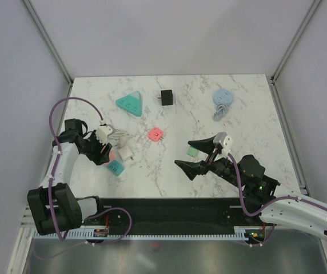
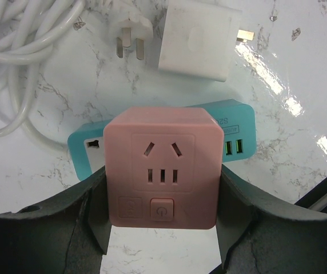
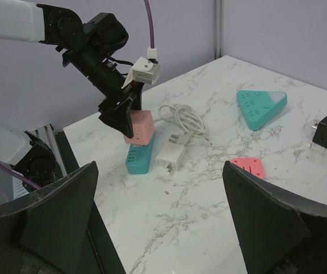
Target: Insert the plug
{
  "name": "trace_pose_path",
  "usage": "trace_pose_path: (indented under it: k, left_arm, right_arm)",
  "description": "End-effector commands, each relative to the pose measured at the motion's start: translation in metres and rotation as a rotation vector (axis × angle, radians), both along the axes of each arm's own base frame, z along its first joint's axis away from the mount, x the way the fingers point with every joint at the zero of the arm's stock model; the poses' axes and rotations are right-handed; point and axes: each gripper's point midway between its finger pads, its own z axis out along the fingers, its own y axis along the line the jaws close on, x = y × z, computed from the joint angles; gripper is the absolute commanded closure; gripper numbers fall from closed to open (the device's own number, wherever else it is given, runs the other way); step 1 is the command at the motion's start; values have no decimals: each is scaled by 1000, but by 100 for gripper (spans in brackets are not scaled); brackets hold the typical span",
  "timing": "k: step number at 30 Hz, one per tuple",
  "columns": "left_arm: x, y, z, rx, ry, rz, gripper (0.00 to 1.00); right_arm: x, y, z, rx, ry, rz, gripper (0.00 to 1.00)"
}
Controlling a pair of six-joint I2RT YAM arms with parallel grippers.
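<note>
Left gripper (image 2: 162, 200) is clamped on the pink socket cube (image 2: 162, 165), over the teal power strip (image 2: 238, 137); past them at twelve o'clock lies the white plug (image 2: 130, 31), prongs toward the cube, a white charger (image 2: 198, 40) at one o'clock. Right gripper (image 1: 187, 154) stands wide apart, holding nothing.

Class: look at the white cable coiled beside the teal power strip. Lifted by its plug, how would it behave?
The white cable lies in loose loops, so it is probably floppy and would uncoil and trail. Its three-pin plug looks rigid, likely a firmer hold. On the glossy marble table the slack would probably slide easily.
</note>
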Motion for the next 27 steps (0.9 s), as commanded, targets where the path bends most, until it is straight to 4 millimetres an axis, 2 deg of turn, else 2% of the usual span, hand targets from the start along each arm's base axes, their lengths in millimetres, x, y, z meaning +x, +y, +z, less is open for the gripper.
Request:
trace_pose_path:
  k: [1,7,17,23,27]
  left_arm:
    - [-16,-3,-15,-8,67,34,98]
    - [-31,-3,-34,5,122,47,98]
    - [-30,1,-31,23,142,61,98]
    - [-46,7,-49,47,263,118,98]
    - [-48,6,-50,37,274,139,98]
  right_arm:
    - [-2,-1,18,55,-21,7,2]
    - [-2,0,16,53,-17,9,2]
    - [0,0,17,51,-17,-2,2]
    - [0,1,16,47,-14,2,2]
    - [-1,2,15,46,-14,7,2]
